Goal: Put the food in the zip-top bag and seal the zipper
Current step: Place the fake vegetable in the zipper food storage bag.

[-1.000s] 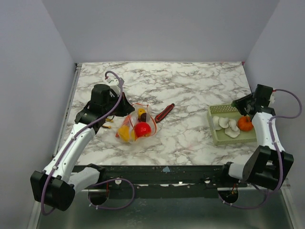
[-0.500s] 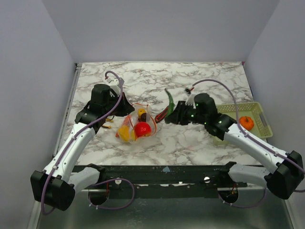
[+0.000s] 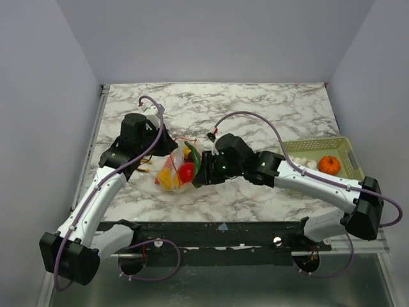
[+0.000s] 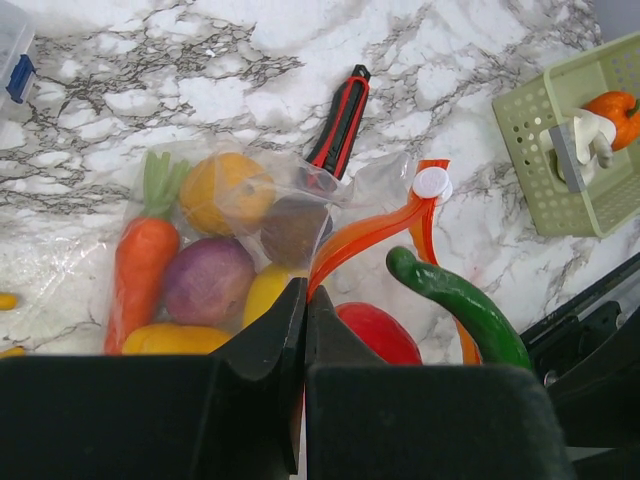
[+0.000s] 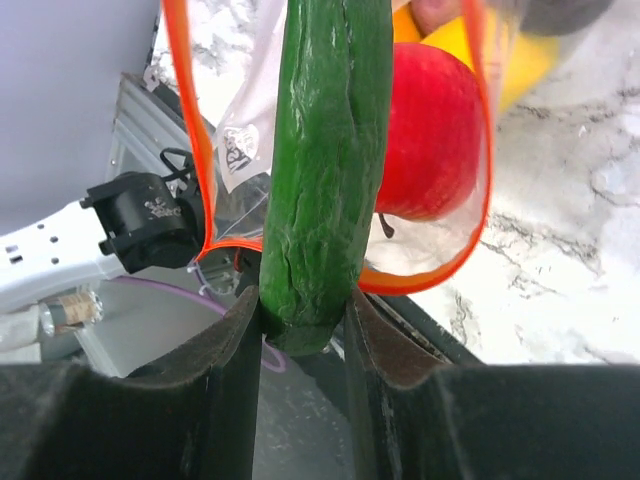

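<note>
The left gripper (image 4: 305,300) is found closed, its jaws pinched on the zipper (image 4: 365,238) at the near edge of the zip-top bag (image 3: 171,179). That side of the mouth is thereby held up off the marble table (image 3: 255,115).

The right gripper (image 5: 300,318) is seen clamped on 1 green vegetable (image 5: 325,150), which is gripped at one end between both fingers. The vegetable's free end is pointed into the opening framed by the zipper, over a red fruit (image 5: 432,130) inside the bag.

Through the clear plastic, 1 carrot (image 4: 140,265), 1 yellow-orange ball (image 4: 225,190), 1 purple piece (image 4: 207,280) and yellow pieces are noted in the left wrist view.

The bag is located on the table left of centre. A red-and-black stick (image 4: 340,122) is noted just beyond it.

A green basket (image 3: 316,144) is placed at the right edge, well apart from the bag. It is found to hold 1 stalked orange fruit (image 3: 329,164) and white pieces (image 3: 305,164).
</note>
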You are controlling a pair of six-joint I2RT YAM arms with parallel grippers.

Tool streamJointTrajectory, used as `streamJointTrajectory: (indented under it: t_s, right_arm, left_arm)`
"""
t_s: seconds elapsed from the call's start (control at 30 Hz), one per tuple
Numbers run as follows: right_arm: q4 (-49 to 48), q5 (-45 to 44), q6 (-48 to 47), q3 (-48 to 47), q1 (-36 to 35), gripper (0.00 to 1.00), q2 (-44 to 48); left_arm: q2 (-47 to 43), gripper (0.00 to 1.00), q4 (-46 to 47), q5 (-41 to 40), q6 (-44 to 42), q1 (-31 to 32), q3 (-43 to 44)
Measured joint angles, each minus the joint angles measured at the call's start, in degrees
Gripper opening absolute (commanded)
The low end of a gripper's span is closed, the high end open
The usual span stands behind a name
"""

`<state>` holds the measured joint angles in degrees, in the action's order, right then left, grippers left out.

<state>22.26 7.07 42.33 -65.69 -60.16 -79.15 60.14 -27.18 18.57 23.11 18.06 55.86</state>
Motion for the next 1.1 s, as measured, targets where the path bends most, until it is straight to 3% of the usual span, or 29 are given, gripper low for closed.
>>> streamJointTrajectory:
  t_s: [0.2, 0.43, 0.63, 0.83, 0.93, 1.1]
  right_arm:
    - [7.8, 0.7, 7.0, -3.7, 0.2, 0.0, -0.7]
    - [7.0, 4.7, 14.3, -3.1, 0.2, 0.04, -2.4]
    - [3.5, 2.5, 18.8, -6.2, 0.3, 0.24, -7.0]
    - [-1.4, 0.7, 20.4, -8.6, 1.1, 0.6, -9.0]
    - [-2.7, 2.1, 19.1, -10.4, 1.4, 0.66, -11.5]
    - [-0.9, 2.9, 14.7, -13.4, 1.8, 0.65, -14.0]
  left_arm:
    - [-0.7, 0.0, 0.1, -0.1, -0.2, 0.0, 0.0]
    - [-1.9, 0.0, 0.7, 1.7, -0.2, 0.0, 0.0]
    - [-3.2, 0.0, 1.4, 2.8, -0.4, 0.5, -0.1]
    - [-3.5, 0.0, 1.4, 2.7, -0.9, 1.7, -0.1]
    - [-3.5, 0.0, 1.4, 2.7, -1.0, 1.8, -0.1]
    - [-3.4, 0.0, 1.4, 2.7, -1.0, 1.9, -0.1]
